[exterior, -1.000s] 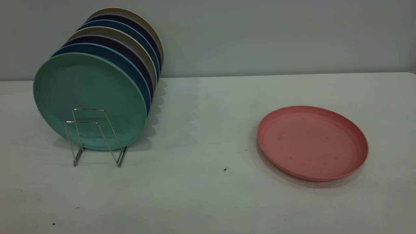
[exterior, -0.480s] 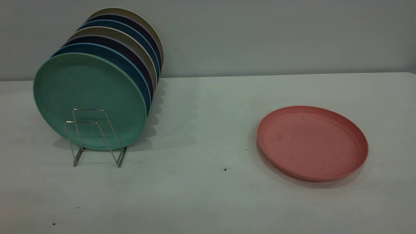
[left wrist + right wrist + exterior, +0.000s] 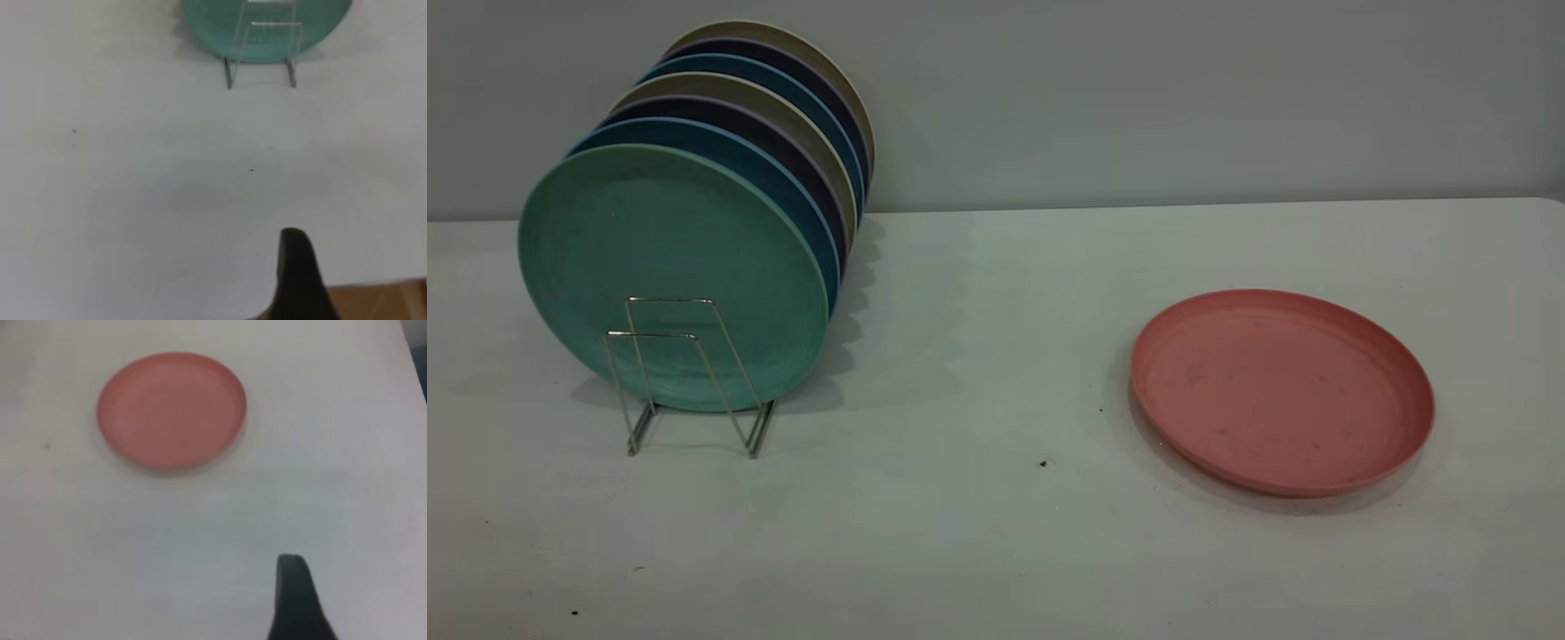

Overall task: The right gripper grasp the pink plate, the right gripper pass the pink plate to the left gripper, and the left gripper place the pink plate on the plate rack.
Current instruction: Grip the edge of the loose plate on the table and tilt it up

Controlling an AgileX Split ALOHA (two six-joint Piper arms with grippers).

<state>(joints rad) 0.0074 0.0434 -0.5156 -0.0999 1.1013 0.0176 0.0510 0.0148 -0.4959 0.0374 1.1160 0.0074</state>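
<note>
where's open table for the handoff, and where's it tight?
Free: the wide table stretch between the plate rack and the pink plate, and the front strip before both. Tight: the rack's back slots, packed with plates behind the teal-green plate.

Left gripper (image 3: 300, 280): you see one black finger only, cut off by the wrist view's edge; absent from the exterior view.
Right gripper (image 3: 298, 600): same, one finger, the rest out of frame.
Rack (image 3: 685, 373): only its front loops show; plates hide the rest.
Rear plates (image 3: 783, 107): you get just their rims behind the green plate (image 3: 667, 276).
</note>
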